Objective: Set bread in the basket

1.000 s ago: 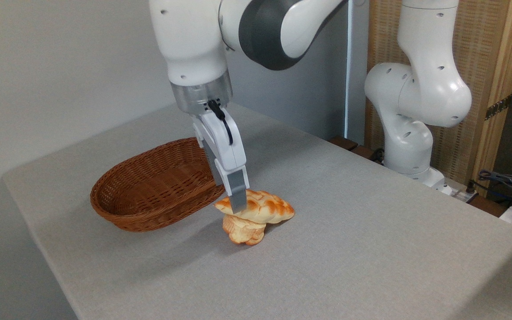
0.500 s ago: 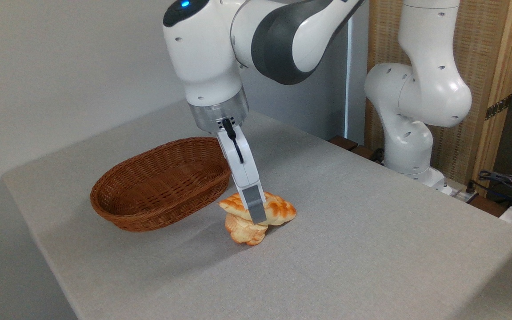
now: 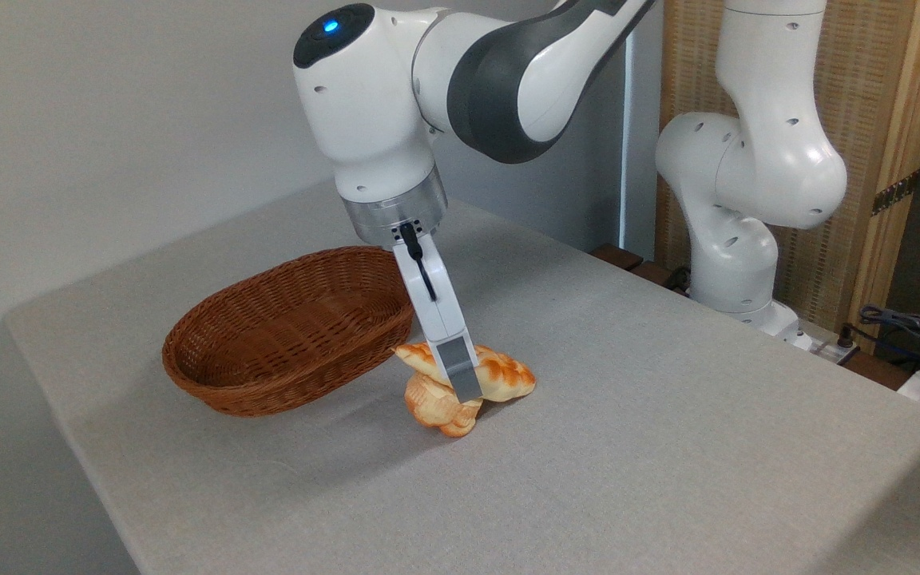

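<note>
The bread (image 3: 505,375), a golden braided loaf, lies tilted on top of a smaller pale bun (image 3: 434,406) on the grey table. Its right end dips to the cloth. My gripper (image 3: 466,386) reaches down at a slant over the loaf's middle. The near finger (image 3: 458,363) covers the loaf's front side with its tip at the loaf's lower edge. The other finger is hidden behind the loaf, so the gap does not show. The reddish-brown wicker basket (image 3: 212,391) stands just left of the loaf, with nothing inside.
The table's (image 3: 628,447) left edge runs close to the basket. My arm's white base (image 3: 735,263) stands past the right rear edge, with cables (image 3: 907,327) at the far right and a wooden screen behind.
My gripper swung from the loaf's left end to its middle and sank lower. The loaf and the bun under it shifted slightly.
</note>
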